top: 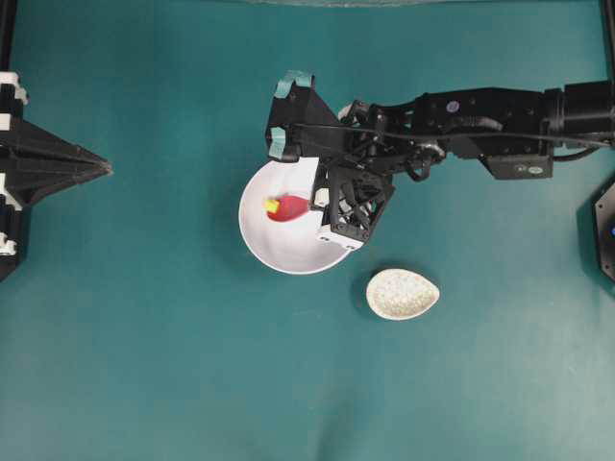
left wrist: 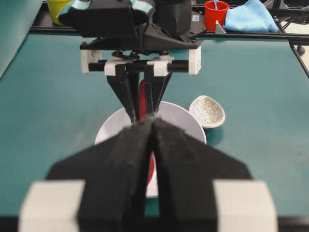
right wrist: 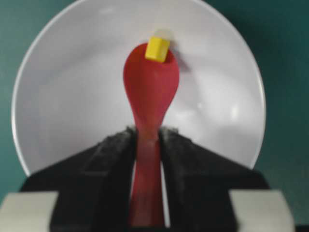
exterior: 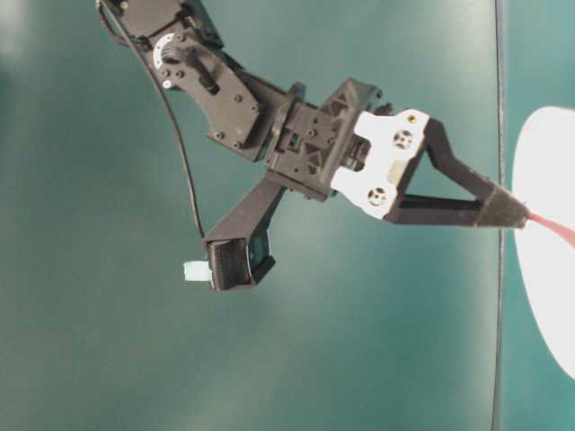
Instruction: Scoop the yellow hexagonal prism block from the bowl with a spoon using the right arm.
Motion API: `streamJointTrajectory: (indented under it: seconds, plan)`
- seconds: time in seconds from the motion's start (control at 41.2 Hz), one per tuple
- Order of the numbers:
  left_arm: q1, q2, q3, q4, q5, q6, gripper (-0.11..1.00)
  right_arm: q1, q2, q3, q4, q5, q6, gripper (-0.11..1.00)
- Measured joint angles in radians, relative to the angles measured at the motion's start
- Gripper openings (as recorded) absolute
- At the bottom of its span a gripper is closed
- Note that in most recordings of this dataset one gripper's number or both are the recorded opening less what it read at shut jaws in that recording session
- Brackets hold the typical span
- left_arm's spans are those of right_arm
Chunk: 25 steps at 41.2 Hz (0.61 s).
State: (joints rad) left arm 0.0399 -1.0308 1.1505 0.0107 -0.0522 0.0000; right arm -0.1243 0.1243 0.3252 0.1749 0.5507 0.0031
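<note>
Bowl (right wrist: pixel 63 96) holds one spoon (right wrist: pixel 150 92) and one yellow block (right wrist: pixel 157 48)

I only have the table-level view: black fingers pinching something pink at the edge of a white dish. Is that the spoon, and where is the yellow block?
Observer: Yes. The right gripper is shut on the spoon, whose scoop is inside the bowl.
Operator: And the block?
Observer: The yellow block sits at the far tip of the scoop, overlapping its rim; whether it rests on the spoon or the bowl is unclear.
Operator: Anything near the bowl?
Observer: A speckled oval dish lies apart from it. The left gripper is shut, holding nothing.
</note>
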Motion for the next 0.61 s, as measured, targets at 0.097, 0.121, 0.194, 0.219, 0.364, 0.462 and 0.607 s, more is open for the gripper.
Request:
streamJointTrajectory:
  seconds: [0.097,0.121,0.194,0.219,0.364,0.462,0.607]
  plan:
    - [-0.002,0.000,0.000,0.000,-0.002,-0.002,0.01,0.005,0.000,0.020,-0.003,-0.032,0.002,0.25]
    - [-0.002,0.000,0.000,0.000,0.000,-0.002,0.01,0.006,0.000,0.025,-0.003,-0.037,0.002,0.25]
    - [-0.002,0.000,0.000,0.002,0.000,-0.002,0.01,0.011,0.000,0.038,-0.003,-0.057,0.003,0.25]
    - [-0.002,0.000,0.000,0.000,0.000,-0.002,0.01,0.014,0.000,0.044,-0.003,-0.064,0.003,0.25]
    - [0.000,0.000,0.000,0.000,0.000,-0.002,0.01,0.025,0.000,0.075,-0.003,-0.100,0.005,0.25]
    - [-0.002,0.000,0.000,0.002,0.000,-0.002,0.01,0.029,-0.002,0.092,-0.003,-0.126,0.006,0.25]
    - [-0.002,0.000,0.000,0.002,0.000,-0.002,0.01,0.029,-0.009,0.109,-0.003,-0.155,0.008,0.25]
